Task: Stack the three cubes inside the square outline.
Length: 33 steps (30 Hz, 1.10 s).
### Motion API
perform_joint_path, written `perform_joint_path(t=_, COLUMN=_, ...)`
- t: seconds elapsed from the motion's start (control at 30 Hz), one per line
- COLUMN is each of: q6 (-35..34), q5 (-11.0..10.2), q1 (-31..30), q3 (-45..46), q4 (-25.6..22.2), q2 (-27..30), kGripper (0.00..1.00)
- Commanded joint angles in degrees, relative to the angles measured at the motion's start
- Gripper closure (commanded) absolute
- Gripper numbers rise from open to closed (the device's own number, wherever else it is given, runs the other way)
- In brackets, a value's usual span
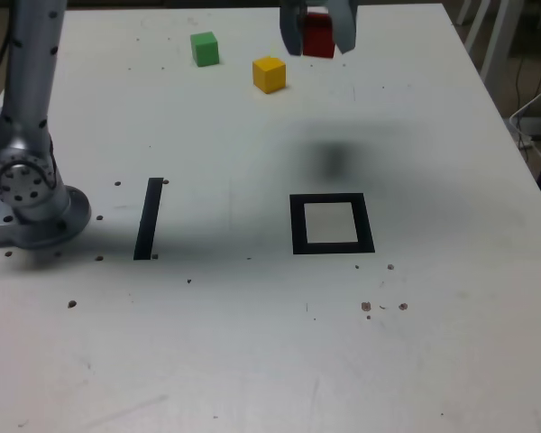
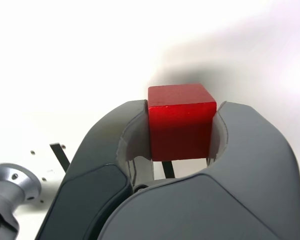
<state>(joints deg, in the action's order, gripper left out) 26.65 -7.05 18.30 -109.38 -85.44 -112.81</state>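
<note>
My tool (image 1: 318, 36) is clamped shut on the red cube (image 1: 319, 34), both jaws pressed against its sides (the wrist view shows this plainly), and I hold it in the air clear of the white desk (image 1: 451, 343). The square outline (image 1: 332, 224) lies nearer the exterior camera than the red cube, its white centre bare. Beyond the outline, the yellow cube (image 1: 270, 74) and green cube (image 1: 205, 49) sit on the desk, near each other but apart.

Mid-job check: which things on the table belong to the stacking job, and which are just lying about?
Job:
- red cube, held off the table in the shut tool
- yellow cube, on the table
- green cube, on the table
- square outline, nothing in it

Lying about:
- narrow black bar
- small dark specks on the table
</note>
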Motion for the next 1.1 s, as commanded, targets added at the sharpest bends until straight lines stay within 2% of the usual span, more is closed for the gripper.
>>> perform_joint_path(t=0.0, q6=-1.5, q5=0.4, q1=-1.9, q3=2.0, q4=0.5, q2=1.3, kGripper=0.69)
perform_joint_path(t=0.47, q6=-12.3, q5=3.6, q1=-12.3, q3=9.6, q4=1.6, q2=4.6, kGripper=0.69)
perform_joint_path(t=0.63, q6=-16.4, q5=5.6, q1=-14.8, q3=11.1, q4=2.9, q2=4.7, kGripper=0.69)
perform_joint_path(t=0.83, q6=-19.7, q5=8.3, q1=-16.1, q3=14.6, q4=6.4, q2=4.5, kGripper=0.69)
perform_joint_path(t=1.07, q6=-20.9, q5=9.0, q1=-16.8, q3=18.8, q4=11.4, q2=4.6, kGripper=0.69)
